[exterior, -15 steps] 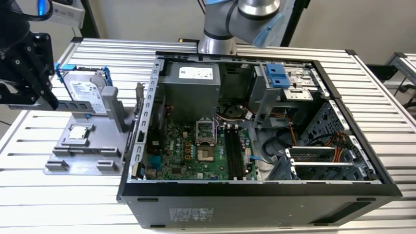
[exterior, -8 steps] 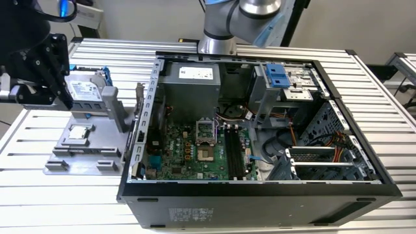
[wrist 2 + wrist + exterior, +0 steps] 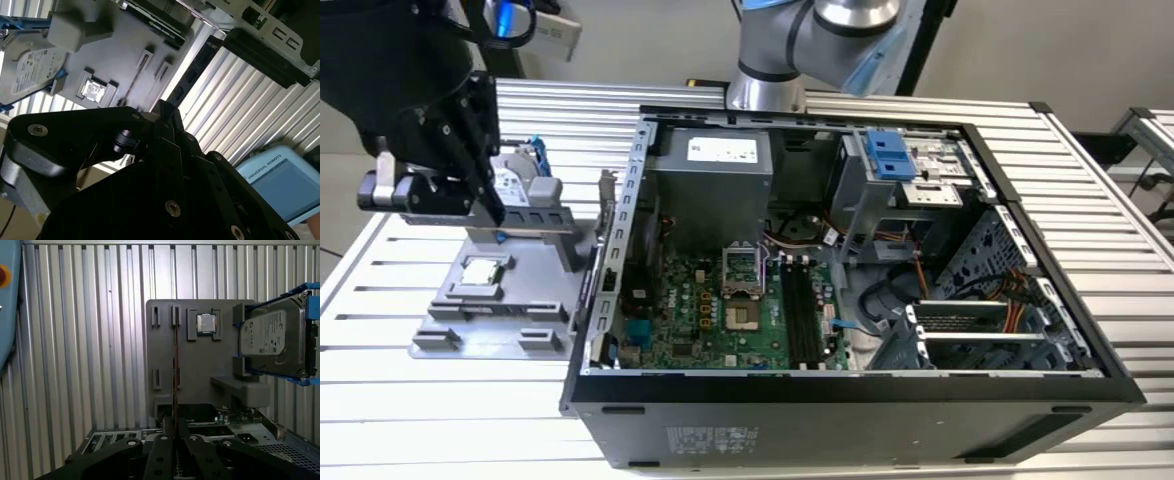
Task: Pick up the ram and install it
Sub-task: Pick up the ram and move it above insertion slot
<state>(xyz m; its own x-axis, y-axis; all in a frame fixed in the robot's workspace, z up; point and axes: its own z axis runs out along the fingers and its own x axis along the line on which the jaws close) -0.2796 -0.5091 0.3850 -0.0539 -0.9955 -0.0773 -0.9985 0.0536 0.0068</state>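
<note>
Item: ram (image 3: 175,365), pinched edge-on in near-shut gripper (image 3: 175,424); long axis ran from fixture (image 3: 200,370) toward PC case (image 3: 854,392); mobo slots (image 3: 797,305) lay well apart, exterior view's right

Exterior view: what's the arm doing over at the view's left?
The arm's gripper is over the grey parts fixture beside the open PC case. It holds the ram, which is lifted clear above the fixture near the processor chip and hard drive. The ram is gripped on edge. It is not installed yet.
</note>
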